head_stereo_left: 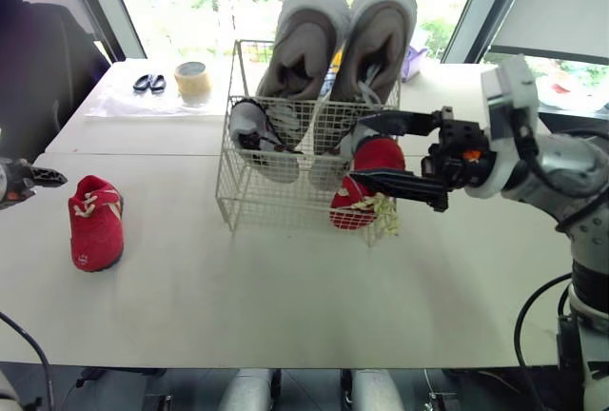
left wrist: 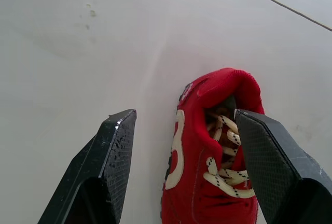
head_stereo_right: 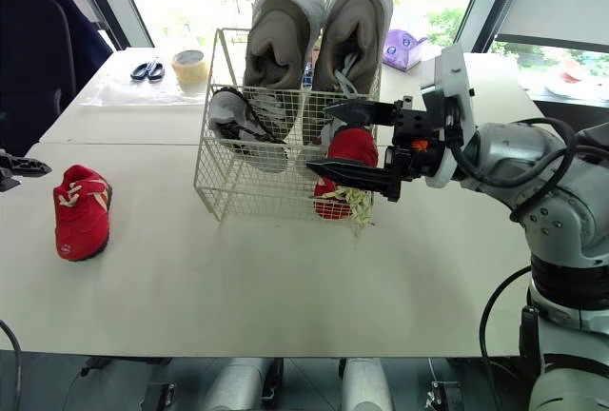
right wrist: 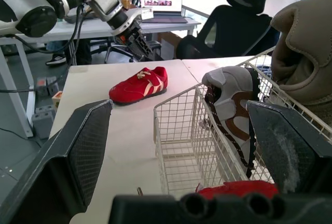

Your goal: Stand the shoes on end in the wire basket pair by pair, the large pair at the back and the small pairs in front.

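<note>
One small red shoe (head_stereo_left: 366, 187) stands on end in the front right corner of the wire basket (head_stereo_left: 276, 197), its pale laces hanging out through the mesh. The right gripper (head_stereo_left: 357, 149) reaches to it from the right with the forearm about level. Its two black fingers are spread wide, one above the shoe and one at the front of it, and they do not close on it. The shoe is of soft red fabric with a rounded toe. The basket is a box of thin white wire, open at the top, and it stands on the white table (head_stereo_left: 285, 297). At its back the large pair (head_stereo_left: 304, 40) stands upright, two taupe shoes with a suede-like surface and pale soles, rising well above the rim. In the front left part a small grey shoe (head_stereo_left: 259, 135) with brown trim leans on end. The second red shoe (head_stereo_left: 95, 223) lies flat on its sole on the table, well apart to the left of the basket, with cream stripes and cream laces. The left gripper (left wrist: 185, 115) is close to it with its textured fingers released and parted; I cannot tell if they touch it. At the far side of the table lie a tape roll (head_stereo_left: 192, 78) and black scissors (head_stereo_left: 149, 82).
</note>
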Robot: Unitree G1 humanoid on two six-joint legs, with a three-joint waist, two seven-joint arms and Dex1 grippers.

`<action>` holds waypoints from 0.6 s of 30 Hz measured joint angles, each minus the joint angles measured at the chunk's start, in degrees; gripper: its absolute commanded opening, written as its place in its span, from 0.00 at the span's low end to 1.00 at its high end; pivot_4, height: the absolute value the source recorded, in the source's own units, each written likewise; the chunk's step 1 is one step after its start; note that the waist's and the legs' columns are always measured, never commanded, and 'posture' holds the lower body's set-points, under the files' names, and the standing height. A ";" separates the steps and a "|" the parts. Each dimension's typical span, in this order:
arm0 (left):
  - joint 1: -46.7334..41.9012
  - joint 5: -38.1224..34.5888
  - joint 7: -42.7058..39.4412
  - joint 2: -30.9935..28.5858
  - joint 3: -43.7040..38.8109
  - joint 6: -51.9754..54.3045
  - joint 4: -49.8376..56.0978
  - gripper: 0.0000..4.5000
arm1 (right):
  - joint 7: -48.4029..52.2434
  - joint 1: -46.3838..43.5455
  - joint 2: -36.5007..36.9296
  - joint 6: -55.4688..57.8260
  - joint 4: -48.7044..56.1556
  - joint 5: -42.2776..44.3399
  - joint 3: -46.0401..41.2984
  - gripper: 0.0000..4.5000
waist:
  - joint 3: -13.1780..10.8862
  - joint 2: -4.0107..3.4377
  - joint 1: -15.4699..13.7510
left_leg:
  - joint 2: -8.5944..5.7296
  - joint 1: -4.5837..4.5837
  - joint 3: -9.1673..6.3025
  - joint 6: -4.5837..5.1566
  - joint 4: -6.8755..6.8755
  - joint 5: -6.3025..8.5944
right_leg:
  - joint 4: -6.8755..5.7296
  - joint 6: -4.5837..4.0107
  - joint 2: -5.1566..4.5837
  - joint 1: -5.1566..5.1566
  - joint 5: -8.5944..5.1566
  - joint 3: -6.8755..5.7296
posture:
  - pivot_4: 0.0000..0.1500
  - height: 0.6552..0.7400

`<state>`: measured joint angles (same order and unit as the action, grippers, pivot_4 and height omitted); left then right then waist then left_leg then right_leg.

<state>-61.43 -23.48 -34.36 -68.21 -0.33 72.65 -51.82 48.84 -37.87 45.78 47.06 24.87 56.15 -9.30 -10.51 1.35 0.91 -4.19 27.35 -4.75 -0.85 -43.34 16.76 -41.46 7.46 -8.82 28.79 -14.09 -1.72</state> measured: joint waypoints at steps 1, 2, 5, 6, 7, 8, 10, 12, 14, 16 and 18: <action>0.01 0.63 -0.67 0.93 0.03 -0.08 -0.50 0.69 | -0.33 0.26 0.00 0.00 0.26 0.00 -0.05 0.99 | 0.00 0.01 -0.10 | 0.00 0.00 -0.02 0.00 -0.03 0.00 | -0.01 0.00 0.00 -0.02 0.00 -0.01 | 1.00 0.01; 0.07 1.09 -1.07 1.73 -0.03 -0.33 -1.33 0.69 | -0.61 0.26 -0.02 -0.02 0.40 0.01 -0.05 0.99 | 0.00 0.01 -0.20 | 0.00 0.00 -0.03 0.00 -0.05 0.00 | -0.02 0.00 0.01 -0.03 0.00 -0.02 | 1.00 0.01; 0.52 2.65 -1.65 4.25 -0.71 -2.11 -4.23 0.69 | -1.18 0.20 -0.02 -0.11 0.54 -0.04 -0.10 0.99 | 0.01 0.03 -0.16 | 0.00 0.01 -0.04 0.00 -0.07 0.00 | -0.02 0.00 0.01 -0.03 0.00 -0.03 | 1.00 0.01; 0.58 3.24 -1.63 5.00 -0.96 -3.07 -5.33 0.69 | -1.28 0.12 -0.02 -0.11 0.55 -0.05 -0.10 0.99 | 0.01 0.04 -0.12 | 0.00 0.02 -0.04 0.00 -0.07 0.00 | -0.02 0.00 0.01 -0.03 0.00 -0.03 | 1.00 0.01; 0.60 3.68 -1.61 5.46 -1.22 -3.90 -6.20 0.69 | -1.31 0.03 -0.01 -0.11 0.55 -0.04 -0.10 0.99 | 0.01 0.04 -0.12 | 0.00 0.02 -0.03 0.00 -0.07 0.00 | -0.02 0.00 0.01 -0.02 0.00 -0.03 | 1.00 0.01; 0.62 4.07 -1.61 5.81 -1.35 -4.66 -6.87 0.69 | -1.34 -0.02 -0.01 -0.11 0.55 -0.04 -0.11 0.99 | 0.01 0.04 -0.12 | 0.00 0.02 -0.04 0.00 -0.06 0.00 | -0.02 0.00 0.01 -0.02 0.00 -0.03 | 1.00 0.01; 0.68 5.10 -1.60 7.06 -1.90 -6.71 -8.84 0.69 | -1.37 -0.23 0.07 -0.11 0.58 -0.05 -0.11 0.99 | 0.01 0.04 -0.11 | 0.00 0.01 -0.03 0.00 -0.06 0.00 | -0.02 0.00 0.00 -0.02 0.00 -0.03 | 1.00 0.01; 1.37 6.00 -1.67 8.22 -2.33 -8.23 -10.13 0.63 | -1.34 -0.40 0.30 -0.11 0.62 -0.10 -0.12 1.00 | 0.01 0.05 -0.11 | 0.00 0.01 -0.03 0.00 -0.06 0.00 | -0.02 0.01 0.00 -0.02 0.00 -0.03 | 1.00 0.01; 2.31 6.96 -2.21 9.28 -2.62 -9.72 -10.39 0.50 | -1.28 -0.59 0.67 -0.01 0.63 -0.09 -0.23 1.00 | 0.02 0.05 -0.12 | -0.01 0.00 -0.01 0.00 -0.07 0.00 | -0.03 0.01 -0.01 -0.03 0.00 -0.02 | 1.00 0.01; 2.30 7.15 -3.24 10.11 -2.80 -10.34 -10.12 0.28 | -1.27 -0.94 1.06 0.07 0.63 -0.11 -0.37 1.00 | 0.03 0.03 -0.17 | -0.01 -0.02 -0.01 0.00 -0.08 0.00 | -0.03 0.01 -0.02 -0.06 0.00 -0.02 | 1.00 0.01; 2.41 8.13 -3.24 10.22 -2.91 -10.54 -9.96 0.07 | -1.27 -1.10 1.38 0.07 0.62 -0.22 -0.39 1.00 | 0.04 0.04 -0.14 | -0.01 -0.05 -0.01 0.00 -0.08 0.00 | -0.03 0.01 -0.02 -0.09 0.01 -0.02 | 1.00 0.01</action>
<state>-59.02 -15.35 -37.59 -58.00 -3.24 62.11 -61.78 47.57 -38.97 47.15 47.13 25.49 55.93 -9.69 -10.48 1.39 0.76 -4.20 27.29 -4.77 -0.84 -43.42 16.76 -41.49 7.47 -8.83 28.70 -14.09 -1.75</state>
